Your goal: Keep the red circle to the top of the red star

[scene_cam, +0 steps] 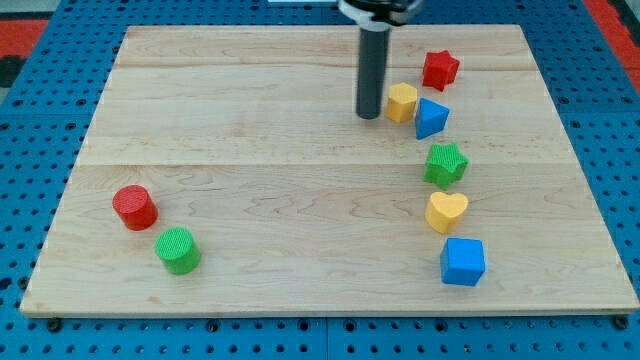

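Upright rod, no gripper fitted, so no gripper state to tell.
My tip (369,117) stands just left of the yellow block (402,102); red star (439,69) up-right, red circle (134,207) far down-left on the worktop (250,150).

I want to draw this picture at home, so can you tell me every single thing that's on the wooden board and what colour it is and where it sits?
red circle: one, red, at the view's left, lower half
green circle: one, green, just below and right of the red circle
red star: one, red, at the view's top right
yellow block: one, yellow, six-sided, below and left of the red star
blue block: one, blue, right beside the yellow block
green star: one, green, right side, middle
yellow heart: one, yellow, below the green star
blue cube: one, blue, lower right
wooden board: one, pale wood, under everything
my tip: one, dark rod end, just left of the yellow block
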Controlling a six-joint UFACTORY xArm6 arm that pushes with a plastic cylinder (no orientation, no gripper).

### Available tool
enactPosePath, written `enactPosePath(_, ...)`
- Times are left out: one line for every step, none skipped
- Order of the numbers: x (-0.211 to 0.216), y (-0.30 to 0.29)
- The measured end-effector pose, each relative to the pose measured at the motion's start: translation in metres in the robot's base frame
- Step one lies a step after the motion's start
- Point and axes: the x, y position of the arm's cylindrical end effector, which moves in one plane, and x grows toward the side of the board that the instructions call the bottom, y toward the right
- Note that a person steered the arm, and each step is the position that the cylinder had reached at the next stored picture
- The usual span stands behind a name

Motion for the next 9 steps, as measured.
enactPosePath(-0.016,0.025)
enactPosePath(-0.038,0.037)
enactPosePath(-0.066,-0.004)
enactPosePath(-0.117,-0.004)
enactPosePath(-0.143,-0.038)
enactPosePath(-0.088,-0.113)
enactPosePath(-0.022,-0.184)
enactPosePath(-0.037,-0.271)
enactPosePath(-0.001,-0.333)
